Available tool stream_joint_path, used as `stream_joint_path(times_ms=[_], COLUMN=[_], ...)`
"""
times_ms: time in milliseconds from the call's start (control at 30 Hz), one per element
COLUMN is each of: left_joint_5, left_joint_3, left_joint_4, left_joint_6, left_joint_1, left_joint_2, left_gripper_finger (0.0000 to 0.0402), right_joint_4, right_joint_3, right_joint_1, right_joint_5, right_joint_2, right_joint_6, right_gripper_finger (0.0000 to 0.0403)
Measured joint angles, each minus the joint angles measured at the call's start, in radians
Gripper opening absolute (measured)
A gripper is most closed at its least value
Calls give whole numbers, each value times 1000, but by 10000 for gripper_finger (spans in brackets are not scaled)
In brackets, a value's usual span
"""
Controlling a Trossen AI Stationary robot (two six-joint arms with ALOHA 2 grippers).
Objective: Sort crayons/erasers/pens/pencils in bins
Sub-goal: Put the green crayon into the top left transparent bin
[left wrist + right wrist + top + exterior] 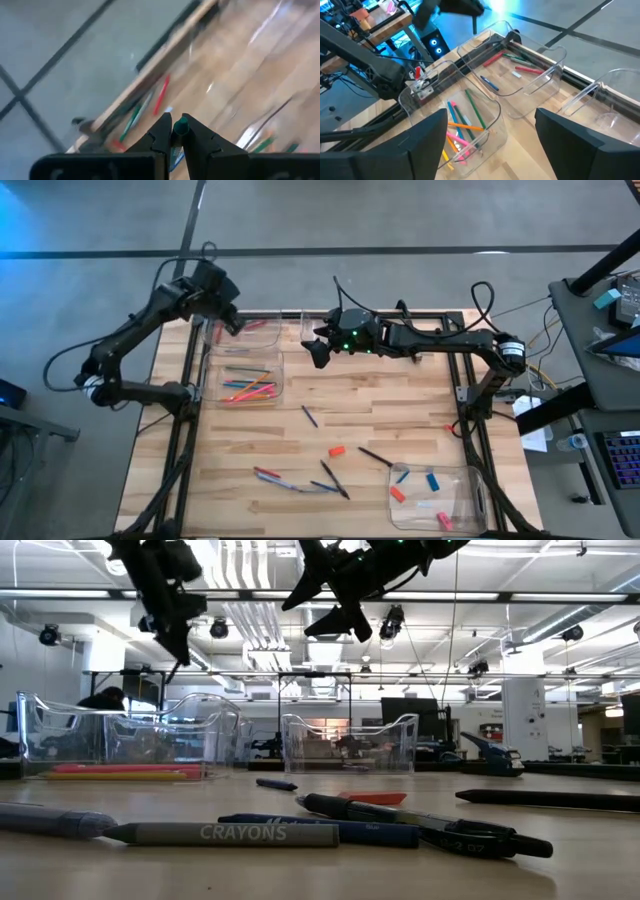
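Observation:
My left gripper (228,326) hangs over the far-left bin (255,330), shut on a thin green stick (180,126). That clear bin holds red and green sticks (520,64). The bin beside it (250,378) holds several coloured pencils (462,122). My right gripper (320,352) hovers open above the table's far middle, beside a third clear bin (612,97), with nothing between its fingers (427,142). On the near part of the table lie dark pens (334,478) and a red-orange eraser (337,450). The near-right bin (470,480) holds blue and red-orange erasers. My left gripper pinches the green stick between its two fingers (161,134), with the stick's green end (181,124) poking out just past the fingertips. The fingers slant down from above. The stick is lifted clear, above the far-left bin.
Loose on the near table are a grey crayon (225,833), dark pens (430,825) and a few more sticks (280,478). Black frame rails run along both table sides (190,430). Cables and a side desk (600,290) stand to the right.

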Motion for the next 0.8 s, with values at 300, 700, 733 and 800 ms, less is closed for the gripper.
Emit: stream_joint_path(times_ms=[300,700,733,800], left_joint_5=[-127,-88,-79,-77], left_joint_3=[-26,-25,-24,-23], left_joint_4=[-33,-85,-84,-87], left_joint_6=[143,208,208,207], left_joint_1=[-2,-7,-8,-9], left_joint_2=[123,277,291,313], left_gripper_finger=[17,57,70,102], right_joint_4=[-1,-6,-7,-9], right_joint_3=[0,-3,-5,-10], right_joint_1=[0,0,0,0], right_joint_5=[0,1,1,1], right_joint_2=[0,0,0,0], right_joint_6=[3,-5,-8,-8], right_gripper_finger=[286,286,286,286])
